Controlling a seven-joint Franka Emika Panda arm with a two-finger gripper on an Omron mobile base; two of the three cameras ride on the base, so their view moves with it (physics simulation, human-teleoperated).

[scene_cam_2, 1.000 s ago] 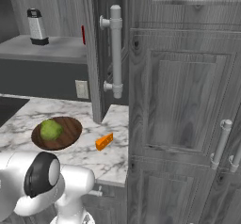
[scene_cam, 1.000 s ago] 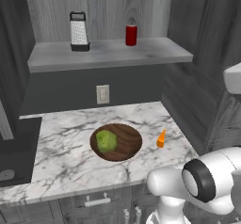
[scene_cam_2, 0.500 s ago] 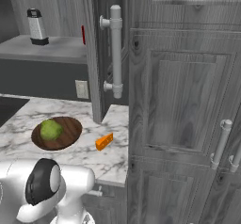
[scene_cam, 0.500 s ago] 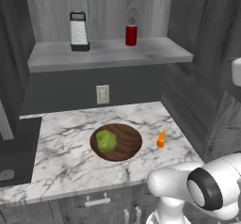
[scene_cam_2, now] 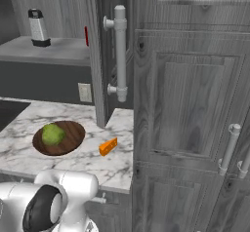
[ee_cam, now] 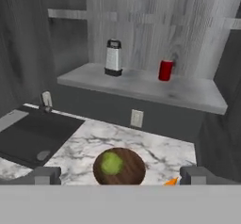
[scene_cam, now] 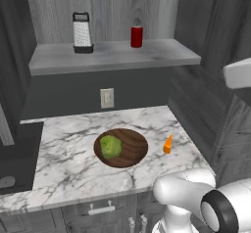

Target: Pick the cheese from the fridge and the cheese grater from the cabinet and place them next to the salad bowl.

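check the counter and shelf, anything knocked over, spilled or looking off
Nothing stands out. The cheese grater and red bottle stand upright on the cabinet shelf, the lettuce sits inside the salad bowl, and the cheese lies on the marble counter beside the bowl, not touching it. No spills.

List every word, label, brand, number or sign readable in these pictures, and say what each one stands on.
None: no readable text on anything.
Red bottle: plain body and pale cap, no label visible.
Cheese grater: only dotted metal faces, no brand.
Wall outlet: blank plate.
Cheese, salad bowl, marble counter and cabinet doors: no markings.
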